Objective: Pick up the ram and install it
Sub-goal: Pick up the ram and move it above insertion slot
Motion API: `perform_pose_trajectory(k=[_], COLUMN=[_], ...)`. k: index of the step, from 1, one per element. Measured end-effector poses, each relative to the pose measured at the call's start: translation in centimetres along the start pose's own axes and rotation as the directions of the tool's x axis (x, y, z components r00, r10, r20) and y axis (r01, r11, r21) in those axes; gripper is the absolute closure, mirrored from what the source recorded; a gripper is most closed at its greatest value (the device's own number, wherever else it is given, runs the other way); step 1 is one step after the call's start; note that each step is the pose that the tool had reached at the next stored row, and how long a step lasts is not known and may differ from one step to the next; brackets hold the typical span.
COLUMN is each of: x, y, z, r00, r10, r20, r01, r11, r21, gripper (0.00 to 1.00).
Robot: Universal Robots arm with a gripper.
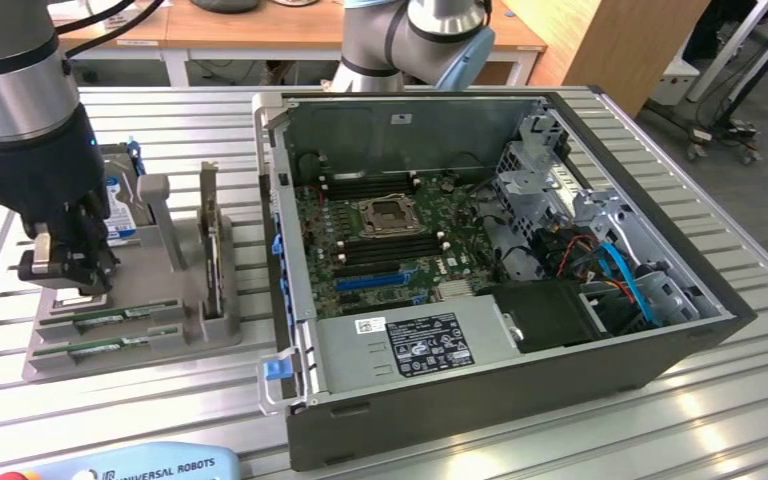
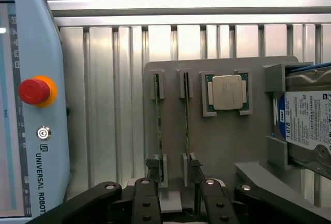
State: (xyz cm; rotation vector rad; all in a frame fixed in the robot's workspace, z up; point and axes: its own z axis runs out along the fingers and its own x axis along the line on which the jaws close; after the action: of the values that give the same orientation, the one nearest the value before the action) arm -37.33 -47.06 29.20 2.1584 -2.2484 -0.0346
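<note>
Bright, even light from overhead
Glare streaks the desk slats; the computer case interior sits in soft shadow

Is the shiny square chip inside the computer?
No, the silver processor chip rests in a pocket of the gray holder on the table, beside the ram sticks.

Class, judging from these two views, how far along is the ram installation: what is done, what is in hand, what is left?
Done: the open gripper is over the grey holder, above one end of the ram sticks. In hand: nothing; both sticks stand in their holder slots. Left: no stick is gripped yet, and none is seated on the motherboard in the open case.
</note>
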Motion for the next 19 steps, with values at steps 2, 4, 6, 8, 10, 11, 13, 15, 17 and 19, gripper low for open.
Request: perform_pose_trajectory(k=[2, 4, 6, 8, 10, 11, 13, 15, 17, 19], x=[0.0, 0.0, 0.0, 0.0, 0.0, 0.0, 0.0, 0.0, 0.0, 0.0], y=[0.0, 0.0, 0.0, -0.01, -0.02, -0.02, -0.03, -0.04, -0.05, -0.07], z=[0.0, 0.02, 0.14, 0.3, 0.5, 0.62, 0.86, 1.14, 1.5, 1.86], r00=[1.0, 1.0, 1.0, 1.0, 1.0, 1.0, 1.0, 1.0, 1.0, 1.0], r10=[0.0, 0.0, 0.0, 0.0, 0.0, 0.0, 0.0, 0.0, 0.0, 0.0], r20=[0.0, 0.0004, 0.002, 0.0021, 0.0021, 0.0021, 0.0021, 0.0021, 0.0021, 0.0022], r01=[0.0, 0.0, 0.0, 0.0, 0.0, 0.0, 0.0, 0.0, 0.0, 0.0], r11=[1.0, 1.0, 1.0, 1.0, 1.0, 1.0, 1.0, 1.0, 1.0, 1.0], r21=[0.0, 0.0, 0.0002, 0.0, 0.0, 0.0001, 0.0, 0.0, 0.0001, 0.0001], gripper=[0.64, 0.64, 0.64, 0.64, 0.64, 0.64, 0.64, 0.64, 0.64, 0.64])
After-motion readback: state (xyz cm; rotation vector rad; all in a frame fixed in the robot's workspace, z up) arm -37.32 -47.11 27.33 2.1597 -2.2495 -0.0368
